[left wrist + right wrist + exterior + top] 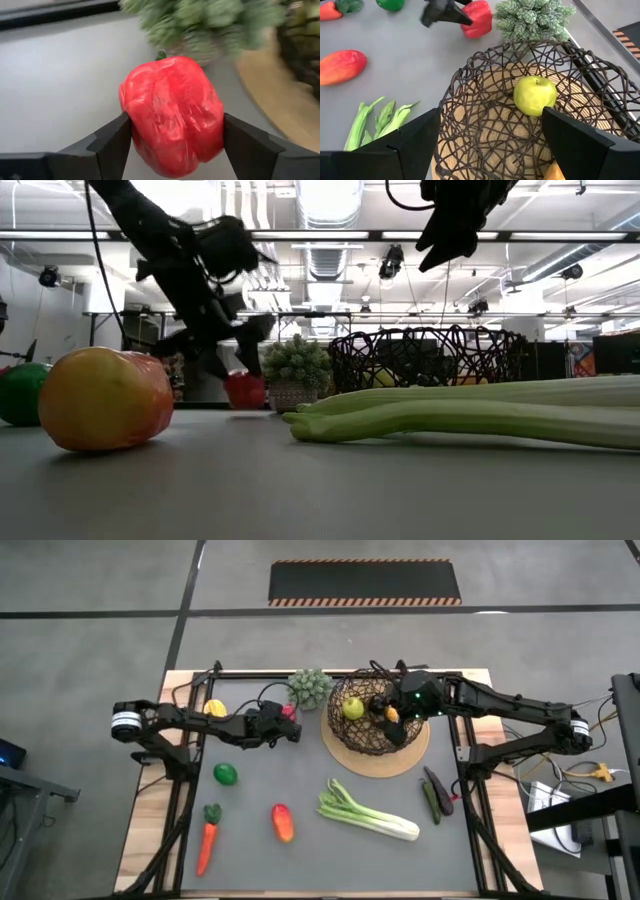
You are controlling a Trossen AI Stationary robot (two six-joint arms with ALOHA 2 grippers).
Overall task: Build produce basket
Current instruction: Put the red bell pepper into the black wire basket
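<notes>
Grey floor [90, 600], striped black mat [365, 583], ceiling lights [330, 195].

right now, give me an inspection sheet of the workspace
surface: grey table top on wooden board.
job's things: basket on tan mat holds green apple; leek, carrot, lime, mango, aubergines lie outside.
clutter: potted plant.
grippers: left gripper fingers flank red pepper; right gripper open above basket.
cables: along right arm and right of table.
surroundings: striped floor mat.
</notes>
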